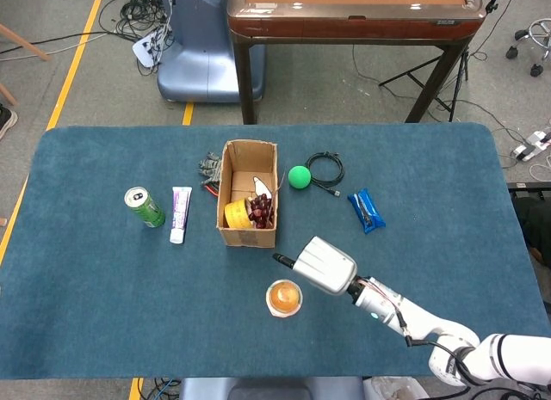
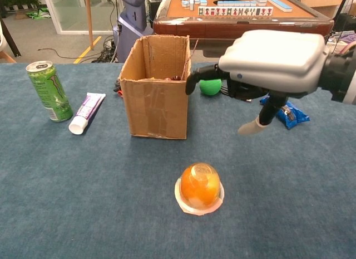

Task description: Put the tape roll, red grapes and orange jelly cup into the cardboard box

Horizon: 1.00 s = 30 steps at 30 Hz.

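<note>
Chest view puts the orange jelly cup (image 2: 199, 187) nearest, sitting dome-up on its wide flange on the blue table (image 2: 83, 203), well apart from everything else. It looks light, with a smooth, rounded plastic shell that I judge slippery and easy to squeeze out of shape; the sealed flange at the base is probably the weak part. The safest hold seems to be around the sides of the dome, low down just above the flange, with fingers opposed and a gentle squeeze, since a pinch near the top would likely slide off.

Above and just behind the cup hangs the right hand (image 2: 270, 64), holding nothing, its fingers apart: one dark finger reaches toward the box and the thumb points down at the cloth. From the head view the same hand (image 1: 323, 264) sits just beside the cup, not touching it.

Farther back stands the cardboard box (image 2: 157, 97), upright and open-topped. The head view shows the red grapes (image 1: 261, 209) and the yellow tape roll (image 1: 237, 214) lying inside it already. The left hand is not visible in either view.
</note>
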Each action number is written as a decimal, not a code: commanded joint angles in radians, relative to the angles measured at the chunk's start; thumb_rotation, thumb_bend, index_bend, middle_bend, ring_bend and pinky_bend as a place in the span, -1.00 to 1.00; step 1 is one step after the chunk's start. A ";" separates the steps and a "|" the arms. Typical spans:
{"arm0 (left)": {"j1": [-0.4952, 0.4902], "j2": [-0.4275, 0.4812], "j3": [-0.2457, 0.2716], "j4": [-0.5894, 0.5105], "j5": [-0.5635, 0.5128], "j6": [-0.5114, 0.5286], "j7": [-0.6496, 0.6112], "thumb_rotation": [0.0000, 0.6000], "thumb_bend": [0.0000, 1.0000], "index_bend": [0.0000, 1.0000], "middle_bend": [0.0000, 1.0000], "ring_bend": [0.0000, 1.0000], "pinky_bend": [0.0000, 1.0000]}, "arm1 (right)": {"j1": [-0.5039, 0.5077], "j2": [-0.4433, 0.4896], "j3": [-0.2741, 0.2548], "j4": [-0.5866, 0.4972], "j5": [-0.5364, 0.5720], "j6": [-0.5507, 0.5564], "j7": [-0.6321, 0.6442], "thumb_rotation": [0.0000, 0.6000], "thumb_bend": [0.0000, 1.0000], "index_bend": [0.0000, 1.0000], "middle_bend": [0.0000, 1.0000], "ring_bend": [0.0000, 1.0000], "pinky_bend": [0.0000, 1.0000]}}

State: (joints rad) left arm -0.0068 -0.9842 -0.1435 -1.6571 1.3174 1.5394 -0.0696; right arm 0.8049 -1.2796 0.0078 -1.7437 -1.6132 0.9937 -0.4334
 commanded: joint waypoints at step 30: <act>0.001 0.002 0.000 0.001 -0.001 -0.002 -0.009 1.00 -0.34 -0.15 -0.11 -0.32 0.07 | 0.087 -0.120 -0.006 0.046 0.251 -0.297 -0.073 1.00 -1.00 -0.47 1.00 0.94 0.93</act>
State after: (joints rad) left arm -0.0052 -0.9818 -0.1437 -1.6565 1.3174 1.5385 -0.0786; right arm 0.8870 -1.3907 0.0005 -1.7063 -1.3688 0.7039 -0.5083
